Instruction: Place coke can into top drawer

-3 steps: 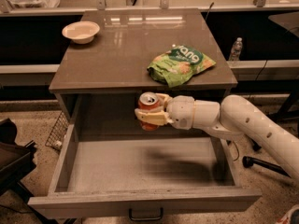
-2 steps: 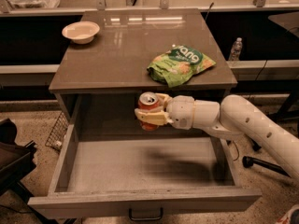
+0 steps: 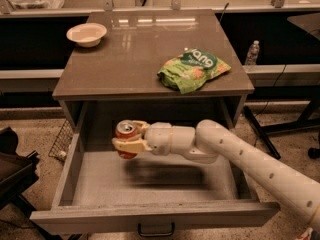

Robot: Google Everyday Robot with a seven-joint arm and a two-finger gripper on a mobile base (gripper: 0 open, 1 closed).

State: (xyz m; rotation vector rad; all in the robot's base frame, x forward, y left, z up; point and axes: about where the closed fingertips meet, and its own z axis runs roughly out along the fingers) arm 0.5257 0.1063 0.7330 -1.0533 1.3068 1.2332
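Note:
The red coke can with its silver top is upright in my gripper, whose fingers are shut around its sides. The gripper holds the can above the back left part of the open top drawer, clear of the drawer floor. The drawer is pulled out of the grey cabinet, with its flat front panel and small dark handle toward the camera. My white arm reaches in from the lower right across the drawer.
On the cabinet top lie a green chip bag at the right and a white bowl at the back left. A clear water bottle stands behind on the right. A wire basket sits on the floor at left.
My gripper has carried the can to the left and a little lower, deeper over the open drawer.

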